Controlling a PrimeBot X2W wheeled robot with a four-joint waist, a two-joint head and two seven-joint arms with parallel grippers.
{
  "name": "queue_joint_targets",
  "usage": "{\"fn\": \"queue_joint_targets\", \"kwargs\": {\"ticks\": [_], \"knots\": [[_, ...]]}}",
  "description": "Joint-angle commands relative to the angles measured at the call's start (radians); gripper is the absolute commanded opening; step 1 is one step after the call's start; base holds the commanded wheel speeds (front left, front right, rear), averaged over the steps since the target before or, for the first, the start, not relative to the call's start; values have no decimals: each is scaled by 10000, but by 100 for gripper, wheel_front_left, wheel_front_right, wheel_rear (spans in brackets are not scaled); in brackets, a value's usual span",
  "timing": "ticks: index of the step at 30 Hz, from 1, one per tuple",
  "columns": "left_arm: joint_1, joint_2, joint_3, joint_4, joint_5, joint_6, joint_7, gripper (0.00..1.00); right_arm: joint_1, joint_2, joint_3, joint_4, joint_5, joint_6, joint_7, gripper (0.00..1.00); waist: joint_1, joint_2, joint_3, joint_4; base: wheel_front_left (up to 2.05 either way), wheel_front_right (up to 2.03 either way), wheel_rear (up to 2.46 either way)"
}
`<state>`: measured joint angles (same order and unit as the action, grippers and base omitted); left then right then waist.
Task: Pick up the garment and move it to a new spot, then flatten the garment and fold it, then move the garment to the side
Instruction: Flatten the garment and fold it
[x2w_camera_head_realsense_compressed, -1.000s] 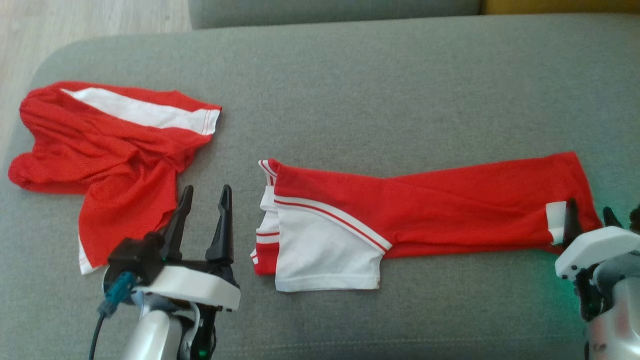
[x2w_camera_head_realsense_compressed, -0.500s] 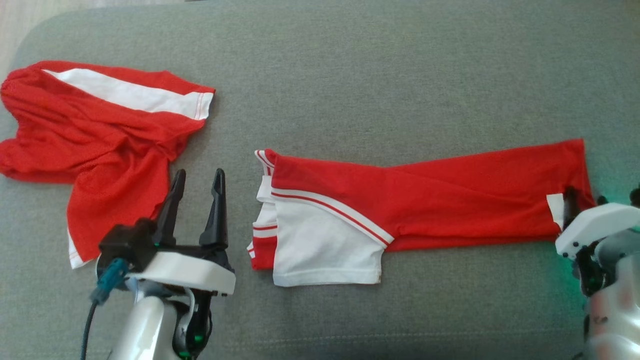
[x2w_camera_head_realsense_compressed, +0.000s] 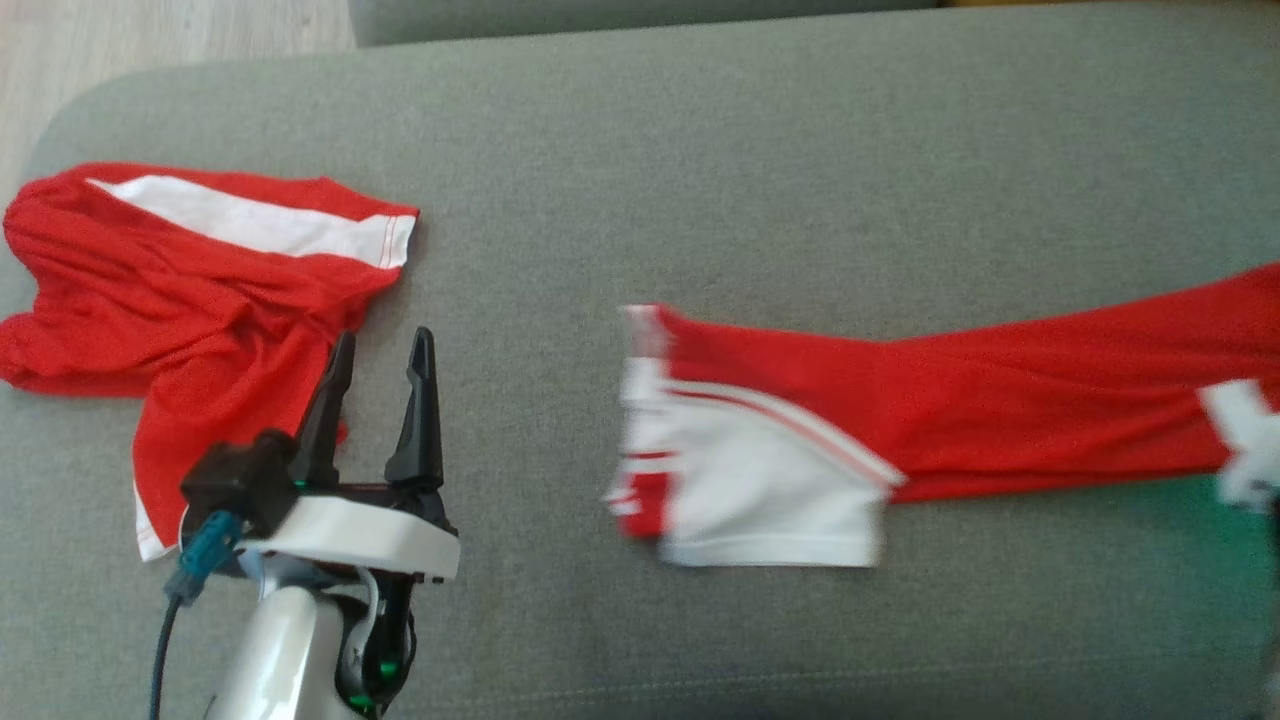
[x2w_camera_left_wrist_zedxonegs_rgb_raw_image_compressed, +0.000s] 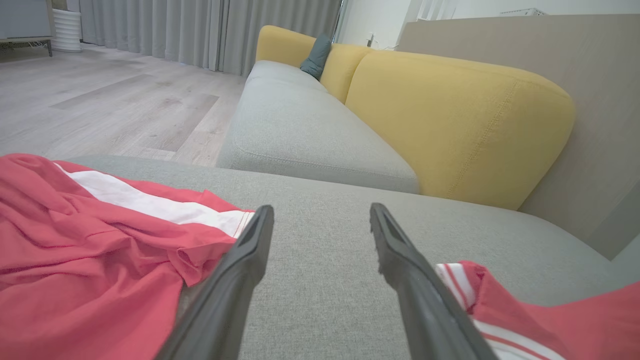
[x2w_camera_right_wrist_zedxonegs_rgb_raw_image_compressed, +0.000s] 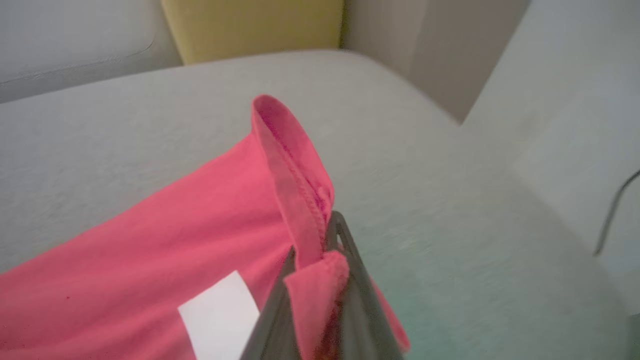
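Right jaws — pressed together, pinching the hem at the right end of the garment (x2w_camera_right_wrist_zedxonegs_rgb_raw_image_compressed: 175, 235). In the right wrist view a fold of red hem (x2w_camera_right_wrist_zedxonegs_rgb_raw_image_compressed: 295, 165) stands up from between the two dark fingers (x2w_camera_right_wrist_zedxonegs_rgb_raw_image_compressed: 360, 300), and a small flap drapes over their tips. A white label (x2w_camera_right_wrist_zedxonegs_rgb_raw_image_compressed: 220, 310) sits on the cloth just left of the pinch.

Left jaws — spread wide, holding nothing. Their fingers (x2w_camera_head_realsense_compressed: 418, 420) point toward the far side, over the grey sofa seat (x2w_camera_head_realsense_compressed: 700, 180).

The garment lies as a long red strip running left to right across the seat, motion-smeared in the head view. Its white-panelled, striped end (x2w_camera_head_realsense_compressed: 770, 490) is on the left; its right end runs off the right edge. Bare seat separates that white end from the left jaws.

A second red garment (x2w_camera_head_realsense_compressed: 200, 300) with a white band lies crumpled at the left of the seat, its edge just behind the left-hand finger. The left wrist view shows it left of the fingers and the striped end at lower right. A yellow backrest (x2w_camera_left_wrist_zedxonegs_rgb_raw_image_compressed: 450, 120) is beyond.
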<state>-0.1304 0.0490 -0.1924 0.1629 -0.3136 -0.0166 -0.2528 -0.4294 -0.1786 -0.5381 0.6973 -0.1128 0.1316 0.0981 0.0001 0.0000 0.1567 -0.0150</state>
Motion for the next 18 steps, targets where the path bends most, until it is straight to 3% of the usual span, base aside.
{"fn": "queue_joint_targets", "kwargs": {"ticks": [1, 5, 9, 13, 18], "knots": [[-258, 13, 297, -317, -48, 51, -89, 100, -45, -309, -21, -488, -317, -9, -212, 0, -1, 0, -107, -12, 0, 0, 0], [-129, 13, 283, -313, -135, 107, -89, 100, -192, 145, -1141, -1321, -1787, -9, -593, 0, -1, 0, -377, -47, 0, 0, 0], [28, 13, 240, -311, -247, 169, -89, 100, -264, 766, -1155, -1598, -2316, -9, -489, 0, -1, 0, -665, -82, 0, 0, 0], [189, 13, 138, -301, -338, 230, -89, 100, -322, 1122, -591, -1663, -1848, -9, -219, 0, -1, 0, -978, -98, 0, 0, 0], [403, 13, 43, -283, -438, 303, -89, 100, -217, 1272, 913, -1842, -155, -9, 479, 0, -1, 0, -1408, -76, 0, 0, 0]]}}
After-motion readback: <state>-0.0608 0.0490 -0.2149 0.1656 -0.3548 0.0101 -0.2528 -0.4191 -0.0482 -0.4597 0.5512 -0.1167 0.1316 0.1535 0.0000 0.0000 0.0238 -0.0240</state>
